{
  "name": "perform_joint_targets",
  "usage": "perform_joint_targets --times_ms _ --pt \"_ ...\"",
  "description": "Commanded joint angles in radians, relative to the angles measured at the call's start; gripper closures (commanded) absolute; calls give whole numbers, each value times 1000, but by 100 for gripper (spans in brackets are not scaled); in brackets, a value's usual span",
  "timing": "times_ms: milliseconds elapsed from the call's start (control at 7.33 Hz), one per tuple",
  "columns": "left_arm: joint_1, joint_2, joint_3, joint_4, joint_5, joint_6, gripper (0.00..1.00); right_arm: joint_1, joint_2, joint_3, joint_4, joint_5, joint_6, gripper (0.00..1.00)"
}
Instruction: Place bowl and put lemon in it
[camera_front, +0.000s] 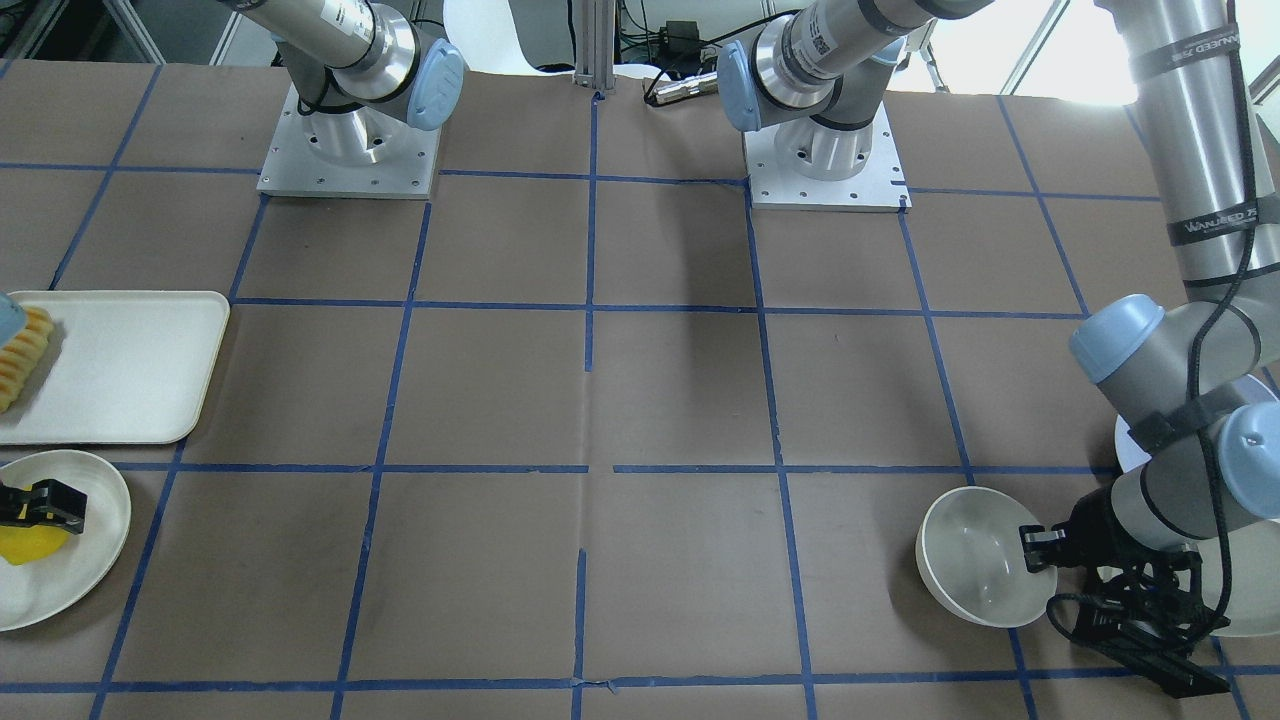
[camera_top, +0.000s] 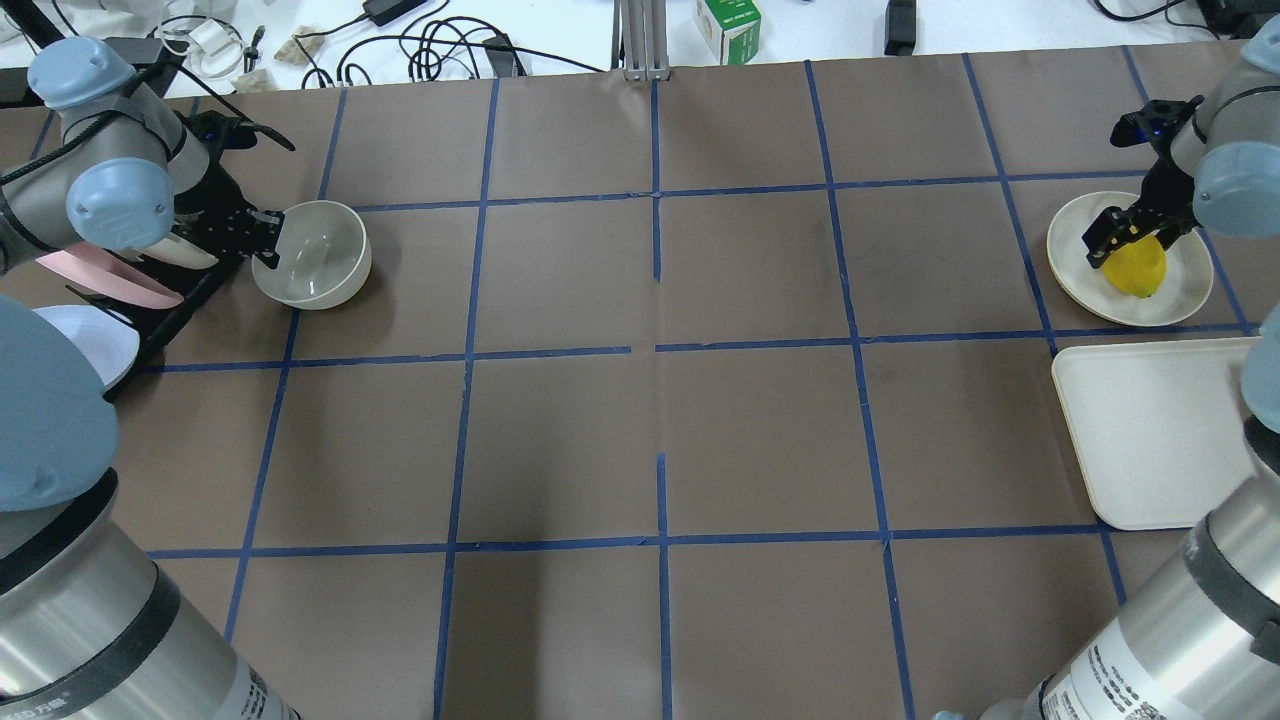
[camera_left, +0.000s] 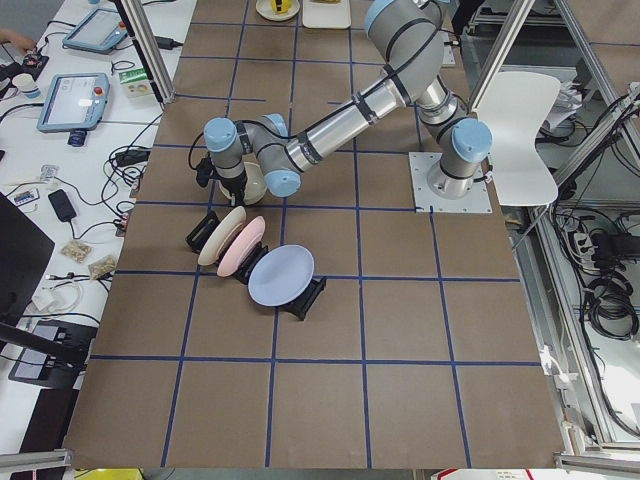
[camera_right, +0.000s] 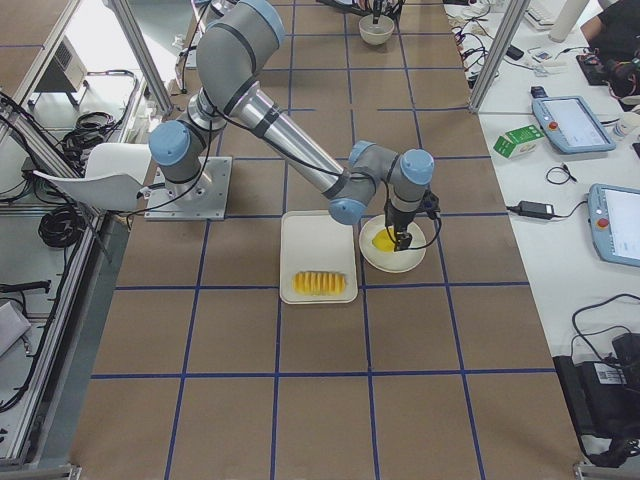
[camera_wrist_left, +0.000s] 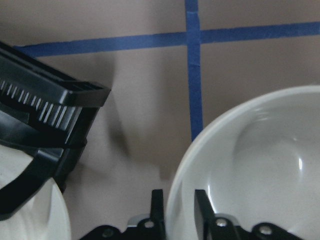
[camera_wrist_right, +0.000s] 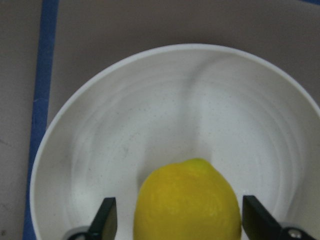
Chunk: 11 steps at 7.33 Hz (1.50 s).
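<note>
The off-white bowl (camera_top: 312, 258) sits tilted at the far left, next to a dish rack; it also shows in the front view (camera_front: 975, 555) and the left wrist view (camera_wrist_left: 260, 165). My left gripper (camera_top: 270, 235) is shut on the bowl's rim, one finger inside and one outside (camera_wrist_left: 178, 210). The yellow lemon (camera_top: 1135, 270) lies on a flat white plate (camera_top: 1185, 290) at the far right. My right gripper (camera_top: 1133, 240) is open, and its fingers straddle the lemon (camera_wrist_right: 187, 200) over the plate (camera_wrist_right: 150, 110).
A black dish rack (camera_left: 255, 270) with cream, pink and pale blue plates stands just left of the bowl. A white rectangular tray (camera_top: 1150, 440) holding sliced ridged food (camera_right: 320, 284) lies beside the lemon's plate. Blue tape lines grid the brown table.
</note>
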<state>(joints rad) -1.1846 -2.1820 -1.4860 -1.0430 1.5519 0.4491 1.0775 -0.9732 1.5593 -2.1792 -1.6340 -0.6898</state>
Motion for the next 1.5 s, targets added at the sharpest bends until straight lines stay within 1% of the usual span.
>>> perform_joint_targets --times_ms 0,136,273,409,682,818,1091,1227,1364 --pt "-4 16 45 -47 -3 -12 100 -1 4 1 -1 -3 -5 57" --pt "-21 28 61 -105 -9 -38 100 -1 1 -4 7 -7 -4 63" --pt "-44 50 56 -123 -48 -112 100 -1 -4 -14 16 -9 -2 69" --pt "-96 65 47 -127 -88 -163 100 -1 -21 -15 41 -4 6 69" --pt "-246 86 17 -132 -163 -309 100 15 -108 -13 105 2 28 69" --pt "-304 96 -11 -118 -164 -390 100 42 -155 -13 137 3 56 69" --pt "-421 116 -62 -85 -161 -559 100 120 -214 -13 199 3 165 69" --pt "-472 117 -92 -33 -159 -642 100 154 -238 -13 223 3 224 69" --pt "-504 117 -124 45 -156 -692 100 194 -258 -13 252 3 275 69"
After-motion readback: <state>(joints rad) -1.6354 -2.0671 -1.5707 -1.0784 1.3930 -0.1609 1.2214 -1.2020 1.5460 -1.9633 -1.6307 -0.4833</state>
